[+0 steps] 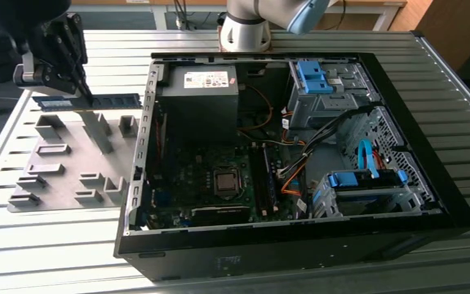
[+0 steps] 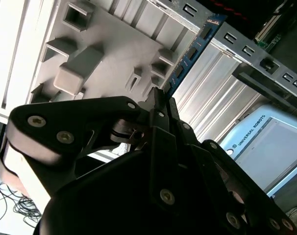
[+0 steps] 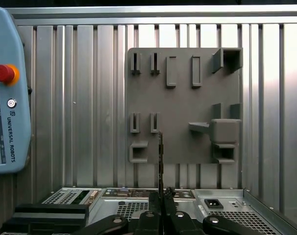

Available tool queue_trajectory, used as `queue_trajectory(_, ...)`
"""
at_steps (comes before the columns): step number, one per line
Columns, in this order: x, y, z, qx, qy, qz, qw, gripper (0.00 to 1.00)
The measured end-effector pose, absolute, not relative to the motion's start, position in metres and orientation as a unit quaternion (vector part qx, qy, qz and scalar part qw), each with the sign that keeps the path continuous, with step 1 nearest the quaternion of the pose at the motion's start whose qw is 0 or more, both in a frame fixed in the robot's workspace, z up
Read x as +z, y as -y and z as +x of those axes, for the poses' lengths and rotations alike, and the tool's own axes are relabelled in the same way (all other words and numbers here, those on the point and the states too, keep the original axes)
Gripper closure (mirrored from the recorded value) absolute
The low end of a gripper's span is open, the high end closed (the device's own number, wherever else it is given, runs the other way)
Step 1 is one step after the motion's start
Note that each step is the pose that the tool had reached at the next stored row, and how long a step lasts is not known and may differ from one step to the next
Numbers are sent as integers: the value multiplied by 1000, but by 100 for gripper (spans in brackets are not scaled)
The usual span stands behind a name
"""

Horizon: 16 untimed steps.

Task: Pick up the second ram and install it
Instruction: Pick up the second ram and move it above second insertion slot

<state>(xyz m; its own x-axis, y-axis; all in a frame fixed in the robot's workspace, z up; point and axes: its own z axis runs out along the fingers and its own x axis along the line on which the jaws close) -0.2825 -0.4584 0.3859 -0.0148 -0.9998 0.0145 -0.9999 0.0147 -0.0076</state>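
Note:
My gripper hangs at the exterior view's upper left, above the far edge of the grey holder plate. It is shut on the second ram, a thin blue-green stick with dark chips, held level and pointing toward the computer case. In the second wrist view the ram sticks out past the closed fingertips. The first wrist view shows the ram edge-on, rising from the gripper over the plate. The black memory slots lie on the motherboard inside the case.
The open computer case lies on the slatted metal table, with a power supply, cables and blue drive cages inside. A teach pendant rests beside the plate. The arm's base stands behind the case.

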Motion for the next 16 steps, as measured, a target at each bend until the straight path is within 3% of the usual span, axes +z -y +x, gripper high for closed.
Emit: queue_trajectory(16, 386, 458, -260, 8, 712, 702, 3, 86)
